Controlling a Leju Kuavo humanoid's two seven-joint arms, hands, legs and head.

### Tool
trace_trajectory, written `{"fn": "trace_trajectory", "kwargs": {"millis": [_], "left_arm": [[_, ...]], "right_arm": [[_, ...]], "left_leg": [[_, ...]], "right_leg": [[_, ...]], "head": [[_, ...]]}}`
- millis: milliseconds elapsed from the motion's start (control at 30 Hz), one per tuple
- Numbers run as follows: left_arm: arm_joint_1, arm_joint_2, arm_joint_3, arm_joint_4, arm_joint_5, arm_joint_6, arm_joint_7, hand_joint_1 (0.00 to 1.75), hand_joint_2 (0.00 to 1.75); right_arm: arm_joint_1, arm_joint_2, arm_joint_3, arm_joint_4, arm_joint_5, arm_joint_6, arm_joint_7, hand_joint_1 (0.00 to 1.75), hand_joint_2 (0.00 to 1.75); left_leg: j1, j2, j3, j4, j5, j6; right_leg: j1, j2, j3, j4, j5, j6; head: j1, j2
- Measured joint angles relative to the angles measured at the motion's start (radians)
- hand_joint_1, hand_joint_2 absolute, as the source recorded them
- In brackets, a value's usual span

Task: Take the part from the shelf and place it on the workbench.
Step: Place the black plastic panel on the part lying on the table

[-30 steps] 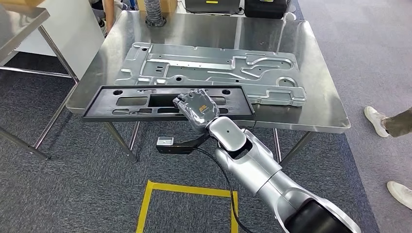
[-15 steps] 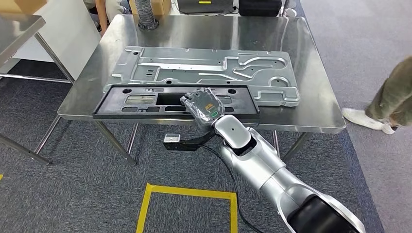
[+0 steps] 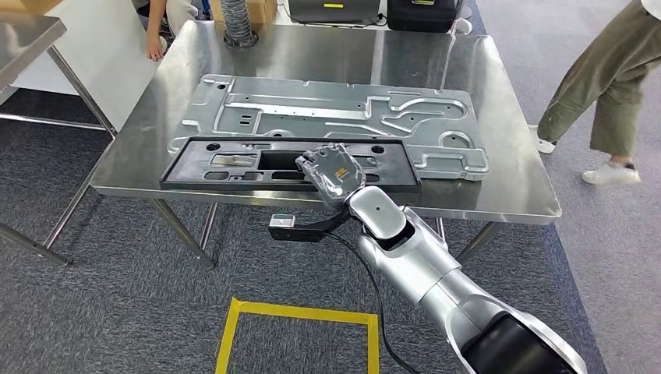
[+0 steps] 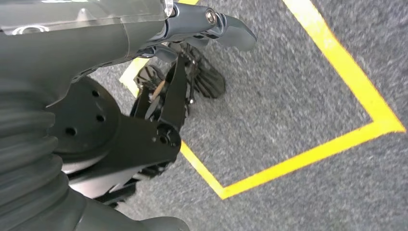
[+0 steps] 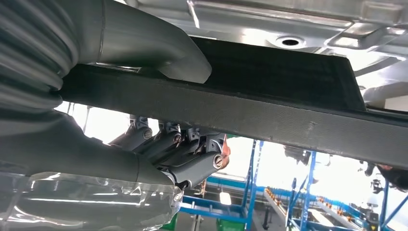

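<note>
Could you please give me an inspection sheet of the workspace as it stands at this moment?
Surface: steel workbench, shiny, with bare metal at its right side.
Job's things: black plastic part held in the air over the bench's near edge, beside a large stamped metal panel.
Clutter: a ribbed hose and dark cases at the far edge.
Hands: right hand grips the black part's near edge, thumb on one face and fingers on the other; left hand hangs over the floor, holding nothing.
Cables: a black cable hanging beside the right arm.
Surroundings: grey carpet with yellow tape, a person walking at the right.
</note>
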Motion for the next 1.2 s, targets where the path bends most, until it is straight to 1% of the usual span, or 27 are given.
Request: {"fn": "trace_trajectory", "kwargs": {"millis": [33,67,100,133,200,233,267,300,333,400,467,533,567,600,633,700,767,800,900,933,967,1000,1067,1100,1133,1167,1200], "left_arm": [[0.000,0.000,0.000,0.000,0.000,0.000,0.000,0.00,1.75],[0.000,0.000,0.000,0.000,0.000,-0.002,0.000,0.00,1.75],[0.001,0.000,0.000,0.000,0.000,-0.003,0.000,0.00,1.75],[0.001,0.000,0.000,0.000,-0.001,-0.005,0.000,0.00,1.75],[0.001,0.000,0.000,0.000,-0.002,-0.010,0.000,0.00,1.75],[0.000,-0.001,0.000,0.000,-0.003,-0.012,0.000,0.00,1.75],[-0.001,-0.001,0.000,0.000,-0.005,-0.013,0.000,0.00,1.75],[-0.002,-0.001,0.000,0.000,-0.006,-0.014,0.000,0.00,1.75],[-0.002,-0.001,0.000,0.000,-0.008,-0.014,0.000,0.00,1.75],[-0.003,0.000,0.000,0.000,-0.009,-0.014,0.001,0.00,1.75],[-0.004,0.001,0.000,0.000,-0.010,-0.015,0.001,0.00,1.75],[-0.004,0.001,0.000,0.000,-0.010,-0.015,0.003,0.00,1.75],[-0.004,0.001,0.000,0.000,-0.010,-0.015,0.005,0.00,1.75],[-0.004,0.001,0.000,0.000,-0.010,-0.015,0.006,0.00,1.75],[-0.004,0.001,0.000,0.000,-0.010,-0.014,0.006,0.00,1.75],[-0.004,0.001,0.000,0.000,-0.010,-0.013,0.007,0.00,1.75],[-0.005,0.002,0.000,0.000,-0.010,-0.013,0.007,0.00,1.75],[-0.005,0.002,0.000,0.000,-0.010,-0.013,0.008,0.00,1.75],[-0.005,0.002,-0.001,0.000,-0.010,-0.013,0.008,0.00,1.75],[-0.005,0.002,-0.001,0.000,-0.010,-0.013,0.008,0.00,1.75],[-0.006,0.002,-0.001,0.000,-0.010,-0.013,0.007,0.00,1.75],[-0.007,0.002,-0.001,0.000,-0.010,-0.013,0.007,0.00,1.75],[-0.006,0.002,-0.001,0.000,-0.010,-0.013,0.007,0.00,1.75],[-0.005,0.002,-0.001,0.000,-0.010,-0.013,0.007,0.00,1.75],[-0.004,0.002,-0.001,0.000,-0.010,-0.013,0.007,0.00,1.75],[-0.003,0.002,-0.001,0.000,-0.010,-0.012,0.007,0.00,1.75],[-0.002,0.002,-0.001,0.000,-0.010,-0.012,0.007,0.00,1.75]], "right_arm": [[0.002,-0.002,-0.001,0.002,0.000,0.000,0.000,1.43,1.75],[0.004,-0.004,-0.001,0.005,0.000,-0.001,0.000,1.43,1.75],[0.007,-0.006,-0.001,0.008,0.000,-0.001,0.000,1.43,1.75],[0.009,-0.008,-0.001,0.010,0.000,-0.003,0.000,1.43,1.75],[0.011,-0.011,-0.002,0.012,0.000,-0.010,0.001,1.43,1.75],[0.011,-0.013,-0.003,0.013,0.001,-0.015,0.002,1.43,1.75],[0.011,-0.015,-0.003,0.014,0.002,-0.020,0.003,1.43,1.75],[0.012,-0.017,-0.004,0.015,0.003,-0.023,0.004,1.43,1.75],[0.014,-0.019,-0.005,0.016,0.005,-0.025,0.005,1.43,1.75],[0.018,-0.022,-0.008,0.019,0.007,-0.026,0.008,1.43,1.75],[0.020,-0.023,-0.010,0.019,0.010,-0.027,0.012,1.43,1.75],[0.023,-0.023,-0.013,0.020,0.016,-0.028,0.014,1.43,1.75],[0.026,-0.024,-0.014,0.021,0.020,-0.029,0.014,1.43,1.75],[0.030,-0.024,-0.016,0.021,0.023,-0.029,0.014,1.43,1.75],[0.034,-0.024,-0.018,0.022,0.025,-0.028,0.014,1.43,1.75],[0.038,-0.024,-0.022,0.022,0.027,-0.028,0.013,1.43,1.75],[0.037,-0.023,-0.027,0.022,0.027,-0.028,0.013,1.43,1.75],[0.037,-0.023,-0.030,0.022,0.028,-0.028,0.013,1.43,1.75],[0.038,-0.023,-0.034,0.021,0.028,-0.028,0.013,1.43,1.75],[0.037,-0.024,-0.035,0.021,0.028,-0.028,0.012,1.43,1.75],[0.036,-0.024,-0.036,0.020,0.028,-0.028,0.012,1.43,1.75],[0.037,-0.024,-0.038,0.020,0.028,-0.028,0.012,1.43,1.75],[0.040,-0.027,-0.041,0.022,0.029,-0.028,0.010,1.43,1.75],[0.042,-0.029,-0.042,0.023,0.029,-0.028,0.008,1.43,1.75],[0.043,-0.031,-0.044,0.024,0.030,-0.029,0.005,1.43,1.75],[0.044,-0.032,-0.046,0.025,0.032,-0.029,0.002,1.43,1.75],[0.044,-0.033,-0.048,0.026,0.033,-0.029,-0.001,1.43,1.75]], "left_leg": [[0.000,0.000,0.001,0.000,-0.002,0.001],[0.000,-0.001,0.003,0.001,-0.004,0.002],[0.000,-0.002,0.005,0.002,-0.007,0.001],[0.000,-0.003,0.009,0.003,-0.010,0.000],[0.000,-0.004,0.018,0.005,-0.019,-0.006],[-0.002,-0.005,0.020,0.006,-0.023,-0.010],[-0.003,-0.005,0.021,0.007,-0.026,-0.015],[-0.004,-0.005,0.021,0.006,-0.028,-0.021],[-0.005,-0.005,0.023,0.004,-0.029,-0.027],[-0.005,-0.001,0.019,0.022,-0.038,-0.038],[-0.006,0.003,-0.016,0.103,-0.076,-0.045],[-0.006,0.004,-0.080,0.226,-0.132,-0.048],[-0.006,0.004,-0.109,0.275,-0.146,-0.049],[-0.006,0.004,-0.124,0.293,-0.141,-0.048],[-0.006,0.004,-0.124,0.281,-0.121,-0.047],[-0.006,0.004,-0.074,0.155,-0.042,-0.040],[-0.010,0.004,-0.021,0.038,0.006,-0.031],[-0.012,0.003,-0.012,0.016,0.008,-0.027],[-0.010,0.001,-0.006,0.005,0.003,-0.013],[-0.008,0.002,-0.003,0.002,0.003,-0.007],[-0.006,0.002,0.000,-0.002,0.003,-0.002],[-0.006,0.002,0.002,-0.003,0.002,0.002],[-0.007,0.001,0.004,-0.002,-0.002,0.006],[-0.007,0.001,0.005,-0.002,-0.004,0.006],[-0.007,-0.001,0.008,0.000,-0.007,0.005],[-0.007,-0.002,0.012,0.001,-0.011,0.004],[-0.007,-0.003,0.017,0.002,-0.015,0.001]], "right_leg": [[-0.003,0.000,-0.040,0.070,-0.024,0.003],[-0.005,-0.001,-0.071,0.118,-0.031,0.005],[-0.008,-0.001,-0.085,0.130,-0.018,0.007],[-0.010,-0.001,-0.078,0.098,0.015,0.007],[-0.012,-0.002,-0.020,-0.043,0.097,0.002],[-0.010,-0.002,0.005,-0.105,0.123,-0.002],[-0.008,-0.002,0.021,-0.144,0.135,-0.006],[-0.004,-0.001,0.026,-0.159,0.134,-0.011],[-0.002,0.000,0.027,-0.162,0.132,-0.015],[-0.007,0.000,0.036,-0.169,0.131,-0.027],[-0.011,0.000,0.049,-0.176,0.129,-0.039],[-0.009,-0.001,0.056,-0.177,0.123,-0.046],[-0.007,-0.001,0.059,-0.176,0.120,-0.047],[-0.006,0.000,0.063,-0.176,0.116,-0.048],[-0.005,0.001,0.067,-0.175,0.113,-0.047],[-0.003,0.003,0.078,-0.174,0.103,-0.044],[0.001,0.004,0.084,-0.171,0.095,-0.037],[0.003,0.004,0.083,-0.170,0.093,-0.033],[0.003,0.003,0.082,-0.168,0.087,-0.019],[0.002,0.002,0.076,-0.152,0.076,-0.013],[0.001,0.001,0.058,-0.114,0.056,-0.007],[-0.002,0.000,0.026,-0.052,0.027,-0.002],[-0.006,-0.001,-0.053,0.089,-0.023,0.005],[-0.008,-0.001,-0.080,0.126,-0.023,0.007],[-0.009,-0.001,-0.084,0.119,-0.002,0.007],[-0.010,-0.001,-0.071,0.075,0.036,0.005],[-0.010,-0.001,-0.042,0.003,0.081,0.002]], "head": [[0.000,0.000],[0.000,0.000],[0.000,0.000],[0.000,0.000],[0.000,0.000],[0.000,0.000],[0.000,0.000],[-0.001,0.000],[-0.001,0.000],[-0.002,0.000],[-0.005,0.000],[-0.008,0.000],[-0.009,0.000],[-0.009,0.000],[-0.009,0.000],[-0.009,0.000],[-0.009,0.000],[-0.009,0.000],[-0.009,0.000],[-0.008,0.000],[-0.007,0.000],[-0.006,0.000],[-0.006,0.000],[-0.006,0.000],[-0.006,0.000],[-0.005,0.000],[-0.005,0.000]]}}
